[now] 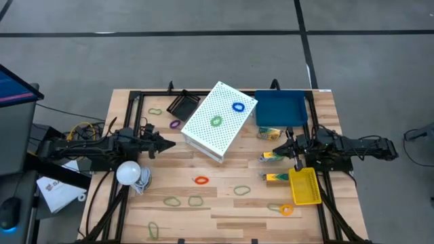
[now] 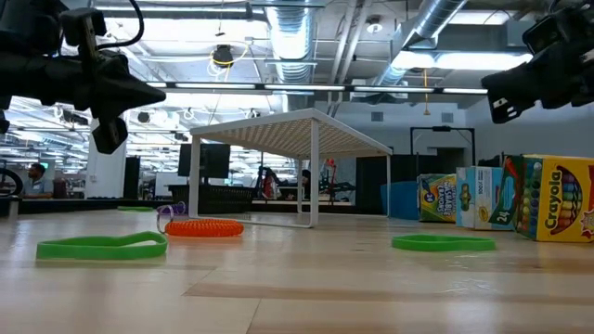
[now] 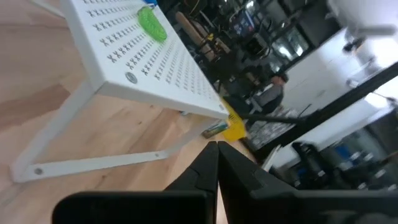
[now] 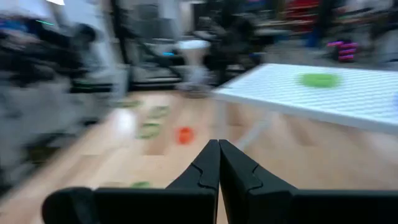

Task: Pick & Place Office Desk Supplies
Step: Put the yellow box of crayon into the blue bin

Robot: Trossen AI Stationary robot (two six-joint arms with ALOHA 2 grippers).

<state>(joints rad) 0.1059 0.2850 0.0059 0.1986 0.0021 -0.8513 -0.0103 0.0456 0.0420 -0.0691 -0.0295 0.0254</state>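
Note:
Both grippers hover shut and level above the table, holding nothing: my left gripper (image 1: pixel 171 143) (image 3: pixel 216 147) at the left, my right gripper (image 1: pixel 276 148) (image 4: pixel 219 144) at the right. Between them stands a white perforated shelf (image 1: pixel 218 120) on thin legs, with a green rubber band (image 1: pixel 215 121) and a blue one (image 1: pixel 238 107) on top. Three crayon packs (image 1: pixel 269 132) (image 1: pixel 271 157) (image 1: pixel 274 177) lie near my right gripper. The orange band (image 1: pixel 201 180), several green bands (image 1: pixel 241 191) and a purple band (image 1: pixel 175 125) lie flat on the wood.
A blue tray (image 1: pixel 281 108) sits at the far right, a black mesh tray (image 1: pixel 183 105) far left of the shelf, a yellow tray (image 1: pixel 304 185) at the right under my right arm. A white bulb-like object (image 1: pixel 129 172) lies at the left. Bare wood stretches along the near edge.

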